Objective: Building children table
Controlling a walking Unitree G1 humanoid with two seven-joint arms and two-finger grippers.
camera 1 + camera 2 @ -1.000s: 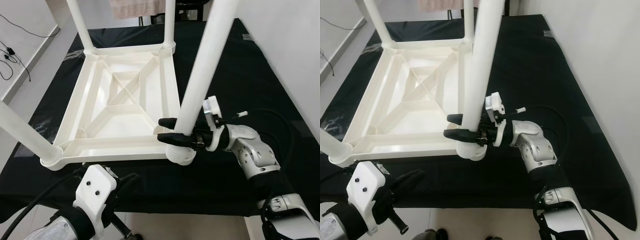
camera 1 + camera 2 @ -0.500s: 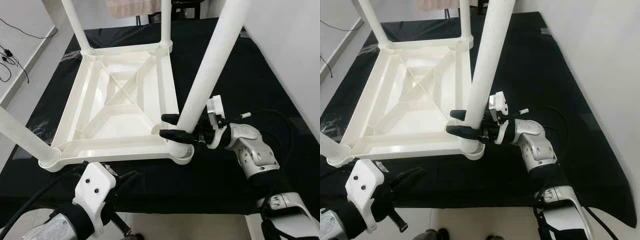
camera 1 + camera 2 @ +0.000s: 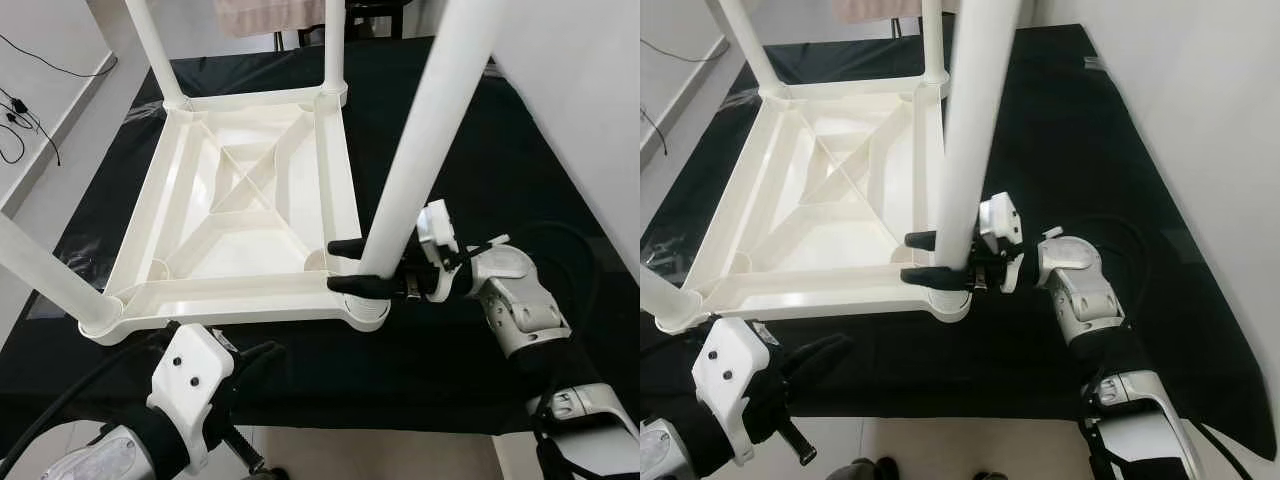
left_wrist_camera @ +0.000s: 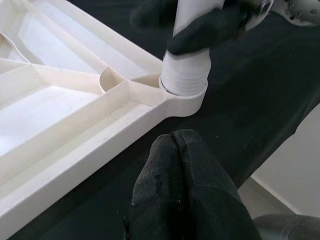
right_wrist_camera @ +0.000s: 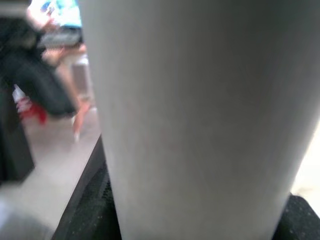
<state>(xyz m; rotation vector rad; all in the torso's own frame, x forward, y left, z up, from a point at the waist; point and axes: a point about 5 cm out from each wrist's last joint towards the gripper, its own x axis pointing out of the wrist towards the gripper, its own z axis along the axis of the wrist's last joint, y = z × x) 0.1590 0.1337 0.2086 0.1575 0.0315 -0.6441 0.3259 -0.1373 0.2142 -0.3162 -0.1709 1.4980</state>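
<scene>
Black cloth (image 3: pixel 470 130); cables (image 3: pixel 20 110) on floor.

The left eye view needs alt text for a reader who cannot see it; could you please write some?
The right gripper clasps a white table leg just above its corner socket on an upturned white children's table lying on a black cloth. Three other legs stand in their corners. The left gripper waits low, beside the table's near edge.
</scene>
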